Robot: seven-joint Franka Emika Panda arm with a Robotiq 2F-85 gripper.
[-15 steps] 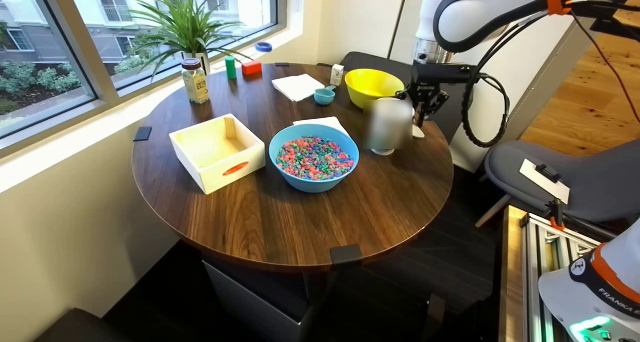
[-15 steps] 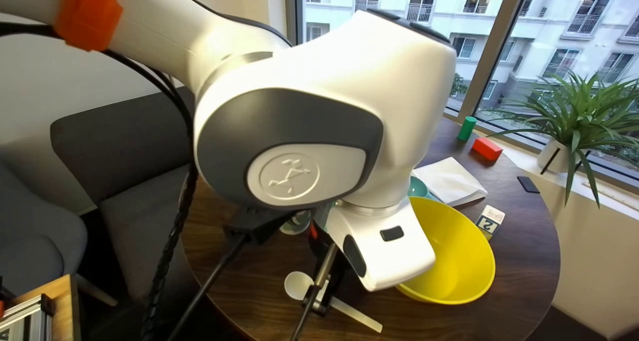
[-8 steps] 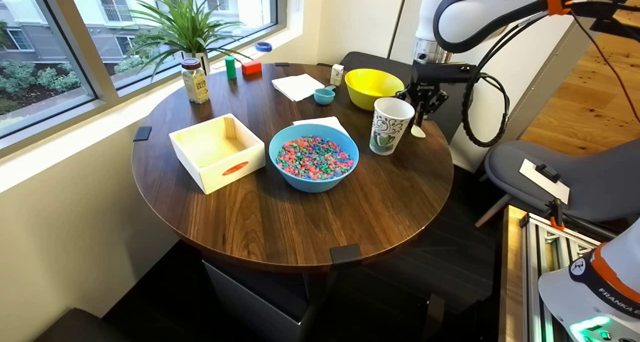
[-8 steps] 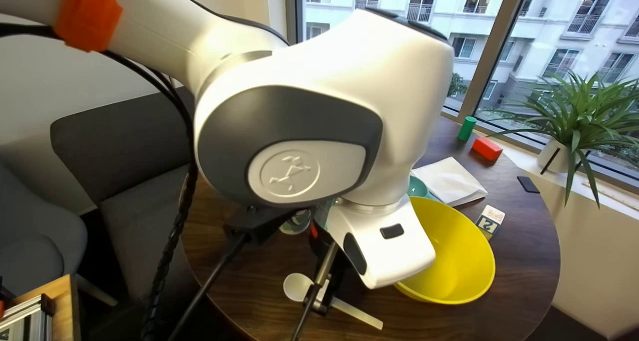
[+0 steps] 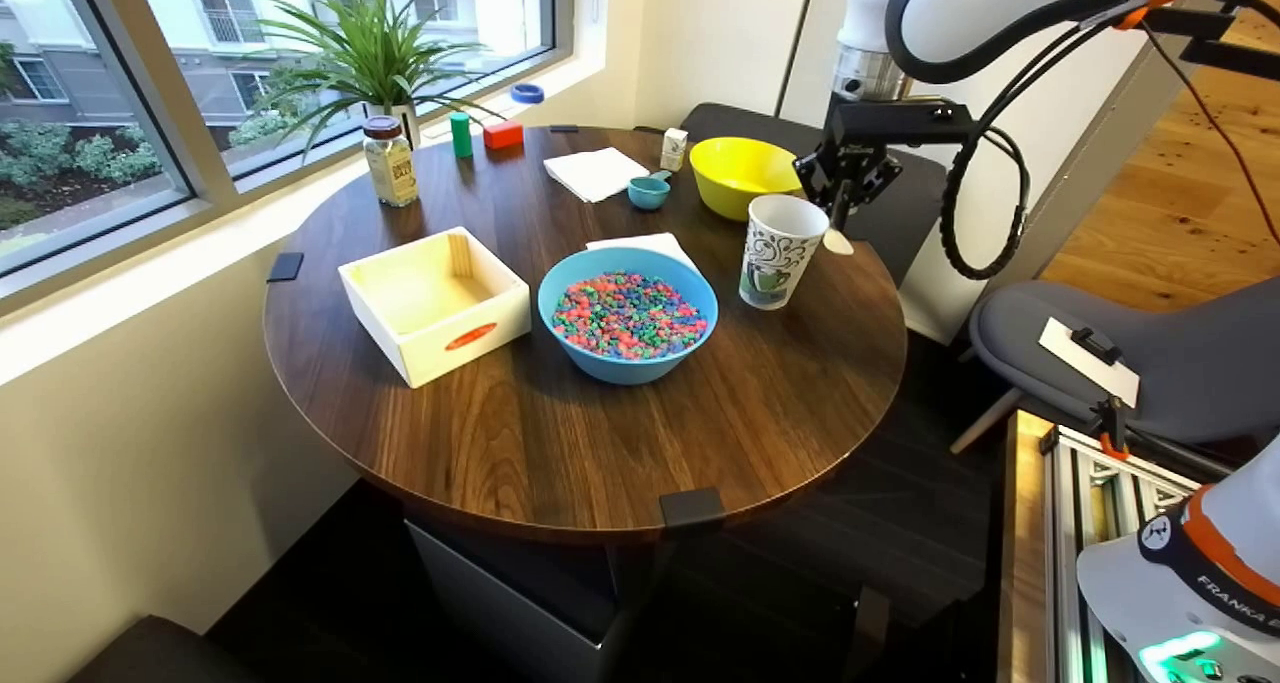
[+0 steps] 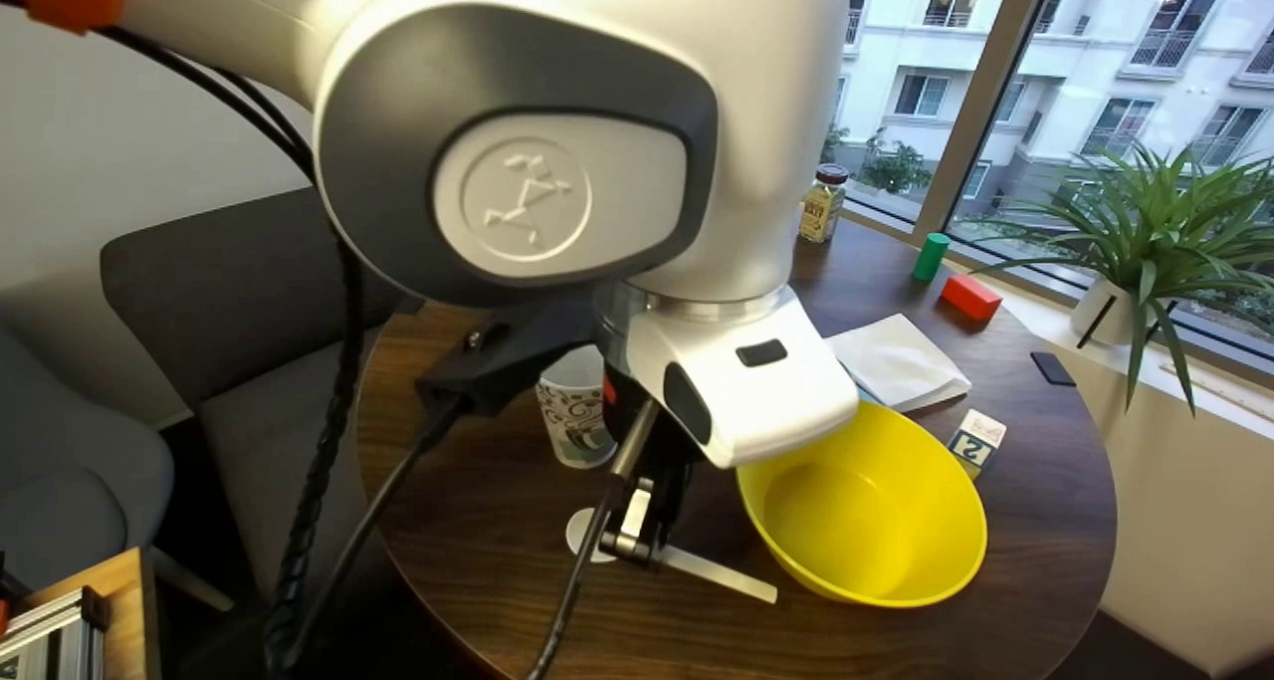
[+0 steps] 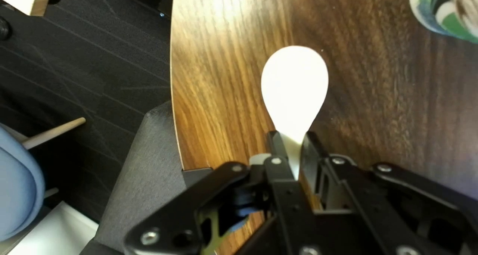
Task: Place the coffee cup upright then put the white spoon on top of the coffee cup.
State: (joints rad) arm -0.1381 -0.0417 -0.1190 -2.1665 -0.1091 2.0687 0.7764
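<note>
The coffee cup (image 5: 778, 251) stands upright on the round table (image 5: 560, 453), white with dark swirls and green print. The cup also shows behind the arm in an exterior view (image 6: 577, 423), and its lower part shows at the top right of the wrist view (image 7: 425, 8). My gripper (image 7: 291, 145) is shut on the white spoon (image 7: 295, 85) where its bowl meets the handle. The spoon bowl (image 5: 838, 242) is beside the cup in an exterior view, and the handle (image 6: 719, 573) sticks out past the fingers. The spoon appears slightly above the table.
A yellow bowl (image 6: 876, 521) stands close to the gripper. A blue bowl (image 5: 628, 363) of colored bits, a wooden box (image 5: 460, 348), a teal measuring cup (image 5: 649, 193), a white napkin (image 5: 595, 173), a letter block (image 5: 674, 149) and a salt jar (image 5: 391, 168) are on the table.
The arm and gripper have risen, and the white spoon has come up with them off the table. The cup stays in place.
</note>
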